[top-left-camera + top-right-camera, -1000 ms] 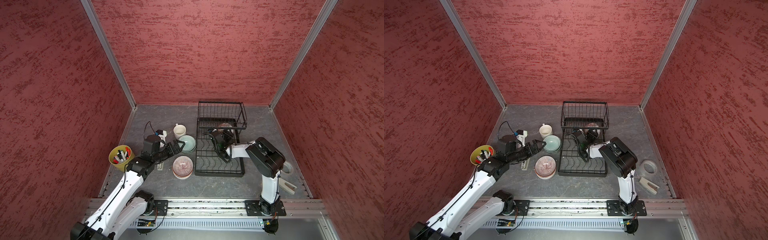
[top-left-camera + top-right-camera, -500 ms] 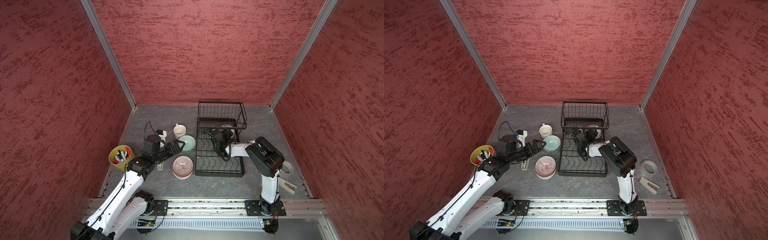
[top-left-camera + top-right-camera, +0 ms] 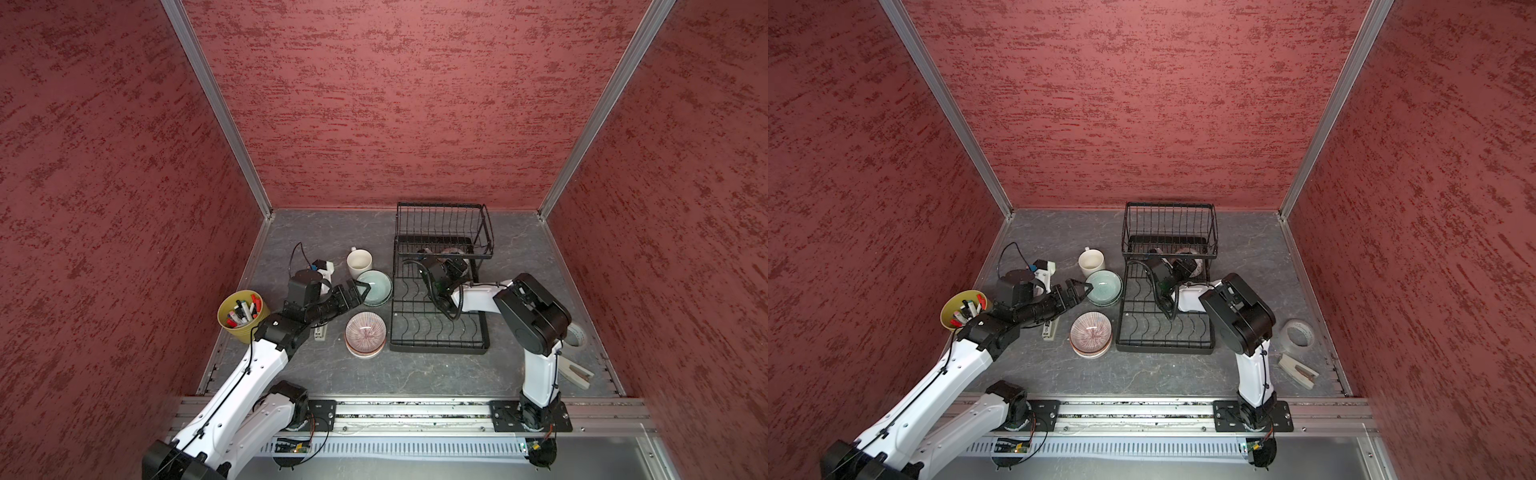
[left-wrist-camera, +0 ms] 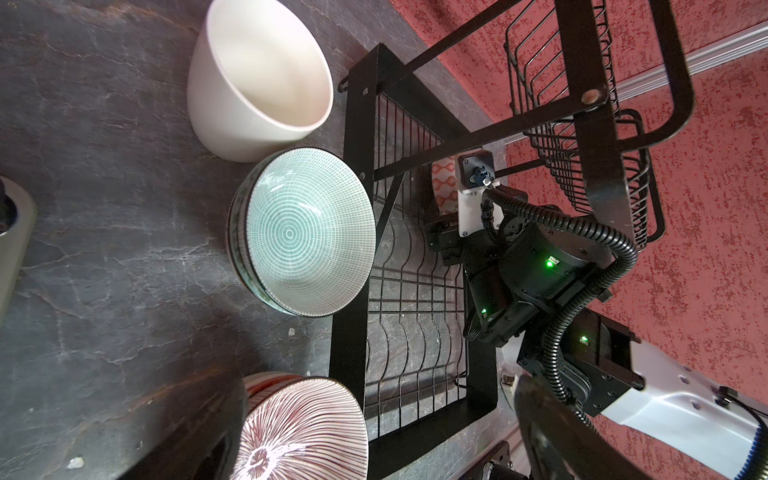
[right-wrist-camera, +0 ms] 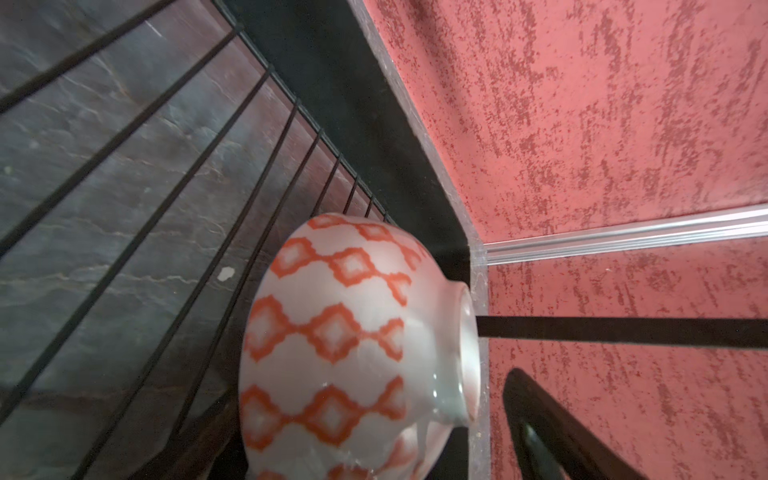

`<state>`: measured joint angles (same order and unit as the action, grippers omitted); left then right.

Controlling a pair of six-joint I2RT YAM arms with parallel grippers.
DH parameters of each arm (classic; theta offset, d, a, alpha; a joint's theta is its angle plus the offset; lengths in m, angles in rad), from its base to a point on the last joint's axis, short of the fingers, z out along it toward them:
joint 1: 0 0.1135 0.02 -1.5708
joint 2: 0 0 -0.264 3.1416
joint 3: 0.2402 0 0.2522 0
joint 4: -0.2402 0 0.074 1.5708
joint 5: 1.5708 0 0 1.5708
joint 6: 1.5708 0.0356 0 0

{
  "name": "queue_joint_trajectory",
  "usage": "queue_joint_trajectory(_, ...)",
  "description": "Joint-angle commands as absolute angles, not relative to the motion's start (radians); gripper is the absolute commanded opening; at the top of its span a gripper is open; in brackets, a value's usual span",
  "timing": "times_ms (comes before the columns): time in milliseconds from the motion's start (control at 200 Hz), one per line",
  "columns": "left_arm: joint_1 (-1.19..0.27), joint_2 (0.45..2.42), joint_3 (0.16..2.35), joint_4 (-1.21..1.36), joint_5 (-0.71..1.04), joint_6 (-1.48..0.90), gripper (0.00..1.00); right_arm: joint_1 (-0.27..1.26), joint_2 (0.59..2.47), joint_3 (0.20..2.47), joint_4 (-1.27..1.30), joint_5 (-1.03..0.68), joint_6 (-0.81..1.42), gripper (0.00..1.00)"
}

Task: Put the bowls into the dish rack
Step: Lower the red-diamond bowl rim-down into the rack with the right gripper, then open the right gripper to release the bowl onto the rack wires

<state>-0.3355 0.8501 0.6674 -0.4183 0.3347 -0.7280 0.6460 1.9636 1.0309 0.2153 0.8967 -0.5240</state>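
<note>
Both arms look basically the same: the left arm (image 3: 266, 365) and right arm (image 3: 538, 374) have glossy white shells on the long links and chunky black joint housings. A thin black cable (image 3: 248, 365) runs along the white parts, and the right one's wrist has ribbed black conduit (image 4: 590, 227) plus little green LEDs (image 4: 549, 262).

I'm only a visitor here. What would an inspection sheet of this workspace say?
Surface: grey marbled table.
Job's things: black dish rack; orange-patterned bowl on its side inside it; pale green bowl stack and pink-striped bowl stack on the table beside it.
Clutter: cream mug, pot of markers, stapler-like tool, tape roll, white wedge.
Grippers: left gripper open at the green stack's rim; right gripper open, astride the orange bowl.
Cables: black cable looped behind left arm; ribbed hose on right wrist.
Surroundings: red textured walls, metal rail in front.
</note>
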Motion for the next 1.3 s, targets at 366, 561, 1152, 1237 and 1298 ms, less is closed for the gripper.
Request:
queue_joint_trajectory(366,-0.331,0.866,0.687,-0.407,0.332,-0.713,1.00,0.671,1.940,1.081,0.181,0.795,-0.363,0.92)
queue_joint_trajectory(561,-0.330,0.869,0.704,-0.427,0.327,-0.707,1.00,0.676,1.902,1.084,0.139,0.750,-0.270,0.92)
queue_joint_trajectory(1152,-0.331,0.873,0.722,-0.468,0.300,-0.707,1.00,0.678,1.665,0.950,-0.018,0.411,-0.010,0.92)
queue_joint_trajectory(1237,-0.331,0.875,0.722,-0.469,0.296,-0.707,1.00,0.678,1.639,0.922,-0.022,0.350,-0.002,0.92)
queue_joint_trajectory(1298,-0.331,0.878,0.722,-0.472,0.296,-0.707,1.00,0.680,1.620,0.904,-0.024,0.313,0.006,0.92)
